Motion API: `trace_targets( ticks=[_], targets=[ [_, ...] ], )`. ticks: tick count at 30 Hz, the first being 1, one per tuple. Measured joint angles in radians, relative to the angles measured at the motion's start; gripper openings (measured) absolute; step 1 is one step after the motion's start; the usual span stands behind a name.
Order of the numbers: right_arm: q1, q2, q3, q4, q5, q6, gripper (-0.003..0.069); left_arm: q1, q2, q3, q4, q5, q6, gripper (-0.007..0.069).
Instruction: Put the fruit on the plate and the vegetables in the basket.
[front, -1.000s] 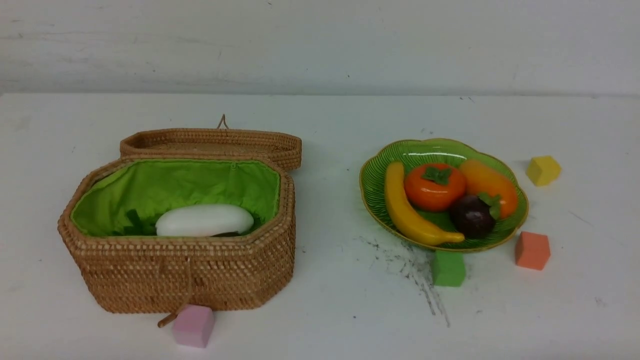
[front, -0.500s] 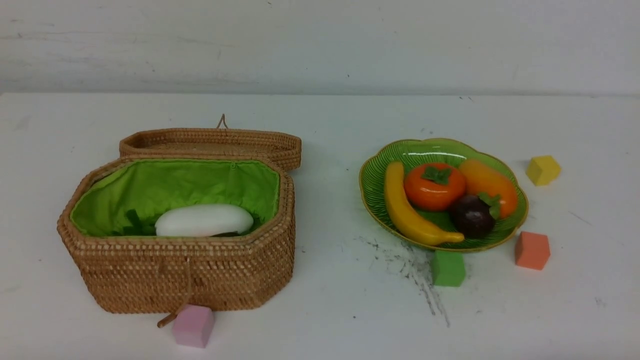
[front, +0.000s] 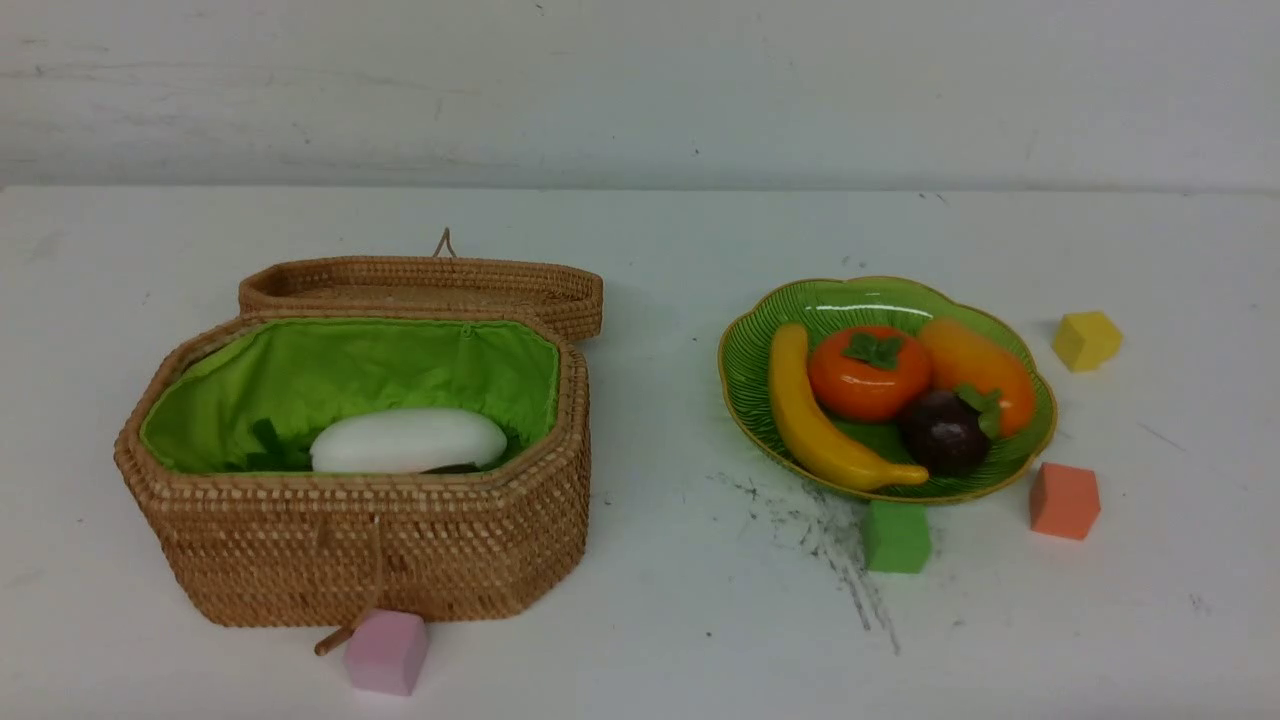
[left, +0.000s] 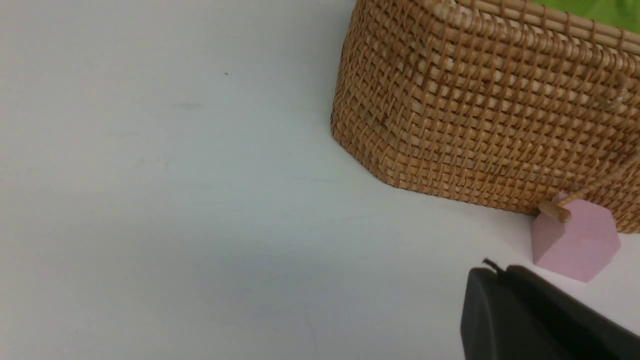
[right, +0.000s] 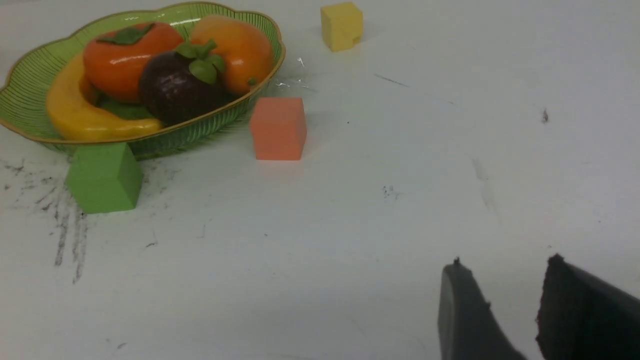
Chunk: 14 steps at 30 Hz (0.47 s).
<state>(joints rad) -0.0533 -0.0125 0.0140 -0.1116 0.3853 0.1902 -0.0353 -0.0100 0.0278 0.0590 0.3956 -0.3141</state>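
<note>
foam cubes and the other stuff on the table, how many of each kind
fruit on the plate: 4 (banana, persimmon, mango, mangosteen)
vegetables visible in the basket: 1 (white radish); others may be hidden inside
foam cubes: 4 (pink, green, orange, yellow)
containers: 2
total: 11

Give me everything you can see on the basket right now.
The basket is tan woven wicker, octagonal, lined with bright green fabric, standing upright on the table's left side. Its hinged lid lies folded open behind it. Inside lies the white radish, with dark green leaves beside it; anything else is hidden. A cord toggle hangs from its front onto the pink cube, which sits against the front wall.
</note>
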Motion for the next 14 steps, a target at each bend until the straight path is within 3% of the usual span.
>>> trace_targets(
  ticks=[14],
  targets=[
    [0.0, 0.0, 0.0, 0.0, 0.0, 0.0, 0.0245, 0.0, 0.0, 0.0, 0.0, 0.0, 0.0, 0.0019]
  ],
)
